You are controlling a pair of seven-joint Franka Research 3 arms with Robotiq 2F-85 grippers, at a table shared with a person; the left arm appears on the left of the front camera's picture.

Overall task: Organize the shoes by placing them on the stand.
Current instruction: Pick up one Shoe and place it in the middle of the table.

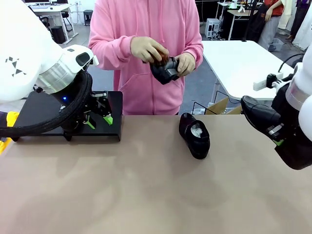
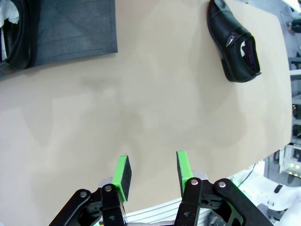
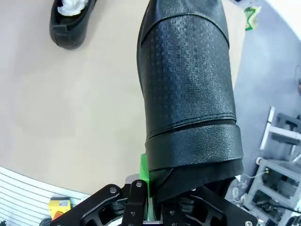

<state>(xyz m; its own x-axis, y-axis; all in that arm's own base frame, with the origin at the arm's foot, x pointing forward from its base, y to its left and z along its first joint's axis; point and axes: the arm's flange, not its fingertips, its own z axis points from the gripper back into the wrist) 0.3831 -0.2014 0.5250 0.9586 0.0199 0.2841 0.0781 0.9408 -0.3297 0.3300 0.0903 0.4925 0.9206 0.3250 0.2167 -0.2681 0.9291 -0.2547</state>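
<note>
Shoe (image 3: 188, 94) in right gripper (image 1: 276, 140); second shoe (image 3: 70, 23) beyond

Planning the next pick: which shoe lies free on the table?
The middle shoe, on the table; a second in the right fingers, a third in the person's hands.

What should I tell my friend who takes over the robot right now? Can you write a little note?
Left gripper: open, empty, over the table near the stand.
Right gripper: shut on the held shoe, up in the air at the table's right side.
Other shoes: the stand shoe lies on the stand; the table shoe lies mid-table; the person's hands hold the fourth shoe.
Done: one shoe on the stand.
Left: three shoes to place.
</note>
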